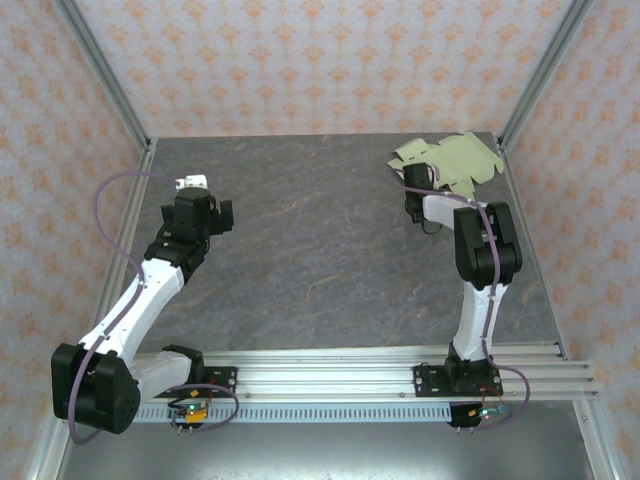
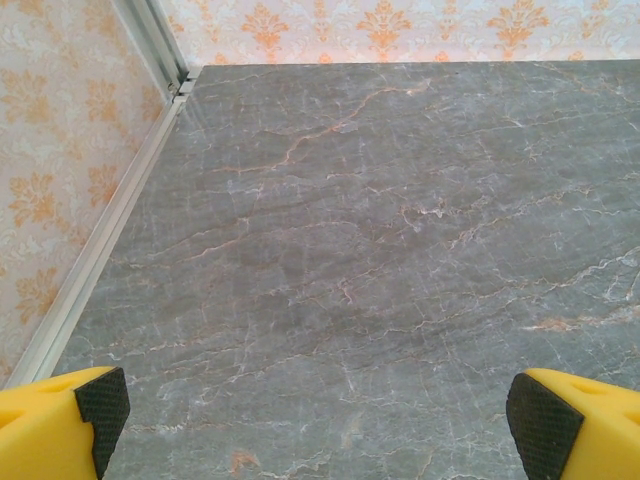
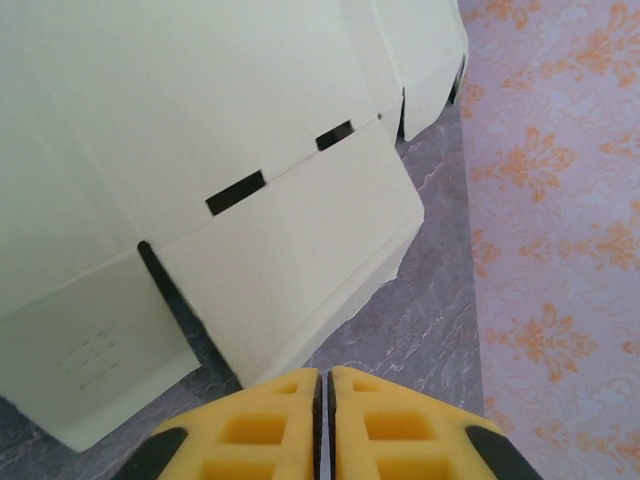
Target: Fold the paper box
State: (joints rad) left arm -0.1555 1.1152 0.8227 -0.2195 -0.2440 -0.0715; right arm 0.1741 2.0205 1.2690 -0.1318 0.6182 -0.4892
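Pale-green paper box (image 1: 455,160) flat and unfolded in far right corner of table (image 1: 320,260). Nearly closed on nothing, right gripper (image 3: 324,385) at a flap edge, probably to nudge it. Spread wide and empty, left gripper (image 2: 322,410) well apart, likely on standby.

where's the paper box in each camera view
Top external: box lies in the table's far right corner.
Right wrist: box at upper left, just beyond the nearly closed right gripper.
Left wrist: looks at the table's far left corner.
Shared landmark: the orange-patterned wall.
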